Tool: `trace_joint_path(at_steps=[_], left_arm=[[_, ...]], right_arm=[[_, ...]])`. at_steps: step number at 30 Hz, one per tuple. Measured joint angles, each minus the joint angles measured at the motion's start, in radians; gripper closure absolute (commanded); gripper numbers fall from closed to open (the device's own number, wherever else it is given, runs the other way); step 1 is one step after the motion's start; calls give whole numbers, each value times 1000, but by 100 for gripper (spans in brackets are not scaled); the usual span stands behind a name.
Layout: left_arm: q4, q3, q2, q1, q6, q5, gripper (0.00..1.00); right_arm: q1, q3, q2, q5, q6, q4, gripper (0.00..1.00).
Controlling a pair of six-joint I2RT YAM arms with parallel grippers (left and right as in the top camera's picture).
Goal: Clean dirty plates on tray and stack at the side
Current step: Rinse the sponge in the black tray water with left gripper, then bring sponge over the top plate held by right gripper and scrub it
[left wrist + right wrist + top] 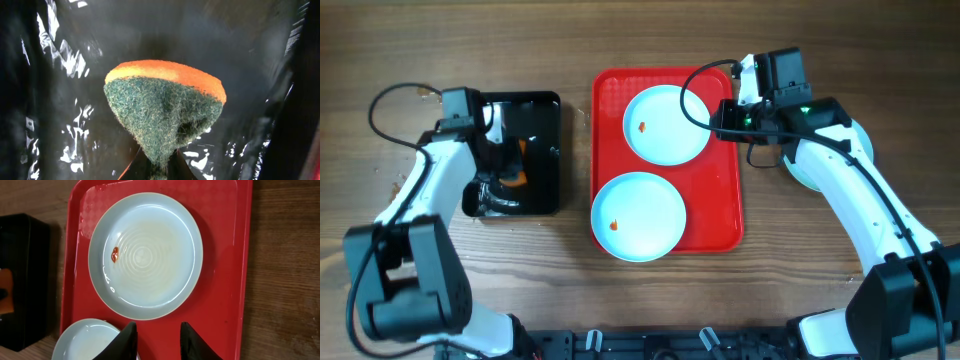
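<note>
**Left gripper [156, 172] clamped tight on sponge [165, 107]; wiping not yet begun**

Hovering with right gripper [157, 340], fingers apart and empty, over the tray [720, 200].
- Lying mid-table, long axis running away from the robot.
- Holding far plate [666, 125] and near plate [640, 217], both rim-up and round, so no long axis.

Probably needed next:
- Lifting clear of the black tray [545, 150].
- Swinging right.
- Pressing the orange face onto a smear [114, 254] left of centre.
</note>
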Motion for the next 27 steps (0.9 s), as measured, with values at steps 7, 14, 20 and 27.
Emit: trace_joint_path(at_steps=[7, 14, 20, 27], left_arm=[[-80, -3, 55, -3, 0, 0, 96], [-282, 283, 28, -106, -16, 0, 96], [-99, 376, 12, -262, -132, 51, 96], [190, 385, 73, -439, -288, 150, 96]], right_arm=[[0, 0, 0, 0, -57, 5, 71], [0, 0, 0, 5, -110, 59, 67], [0, 0, 91, 13, -105, 82, 68], [0, 0, 229, 24, -63, 145, 78]])
